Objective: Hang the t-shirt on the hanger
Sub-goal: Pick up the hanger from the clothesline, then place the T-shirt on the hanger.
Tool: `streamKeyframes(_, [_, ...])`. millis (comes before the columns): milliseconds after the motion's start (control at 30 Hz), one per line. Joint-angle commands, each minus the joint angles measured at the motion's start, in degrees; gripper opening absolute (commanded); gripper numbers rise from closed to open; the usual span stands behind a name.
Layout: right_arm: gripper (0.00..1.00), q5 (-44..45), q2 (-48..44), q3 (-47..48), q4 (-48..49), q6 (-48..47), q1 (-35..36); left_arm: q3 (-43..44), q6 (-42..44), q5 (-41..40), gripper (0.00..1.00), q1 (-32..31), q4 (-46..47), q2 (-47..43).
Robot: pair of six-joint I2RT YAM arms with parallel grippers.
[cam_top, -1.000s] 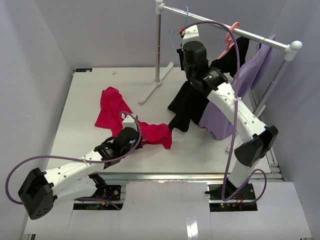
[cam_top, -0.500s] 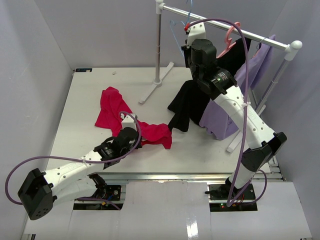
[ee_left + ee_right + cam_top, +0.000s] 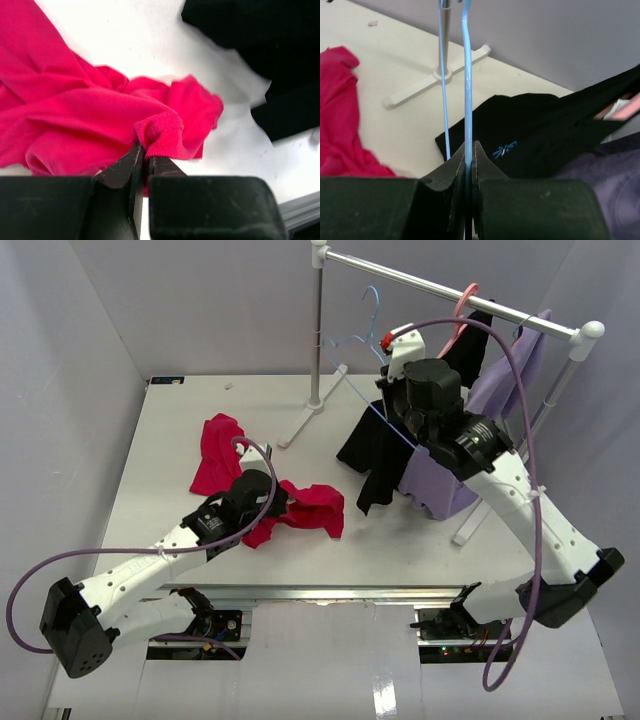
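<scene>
Left wrist, right wrist: two firm pinches

Left gripper (image 3: pixel 146 156) is closed tight on a stitched hem of the soft, crumpled crimson t-shirt (image 3: pixel 75 115), heaped on the white table (image 3: pixel 125 30). Right gripper (image 3: pixel 468 152) pinches the thin light-blue wire hanger (image 3: pixel 467 75) beside a black garment (image 3: pixel 540 130).

Crimson soft-fabric short-sleeve t-shirt (image 3: pixel 218 455): crumpled in a heap on the white table (image 3: pixel 180 400), left of centre. One hemmed edge is pinched in the left gripper (image 3: pixel 146 154). Thin light-blue wire hanger (image 3: pixel 467 75): off the table and tilted, one wire clamped in the right gripper (image 3: pixel 469 149).
</scene>
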Motion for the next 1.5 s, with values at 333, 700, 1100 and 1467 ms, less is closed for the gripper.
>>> streamKeyframes(333, [0.08, -23.85, -34.08, -31.33, 9.37, 0.1, 2.46, 17.69, 6.38, 19.73, 0.0, 18.65, -9.25, 12.51])
streamKeyframes(700, [0.08, -43.56, -42.75, -46.81, 10.76, 1.24, 2.51, 24.91, 11.35, 28.4, 0.0, 28.86, -13.47, 19.12])
streamKeyframes(1100, [0.08, -41.13, -39.28, -49.72, 15.46, 2.01, 2.55, 23.22, 12.14, 32.6, 0.0, 29.3, -13.43, 15.2])
streamKeyframes(1467, [0.08, -40.14, -37.52, -51.58, 18.85, 1.27, 2.51, 23.14, 12.97, 32.53, 0.0, 29.35, -15.79, 9.24])
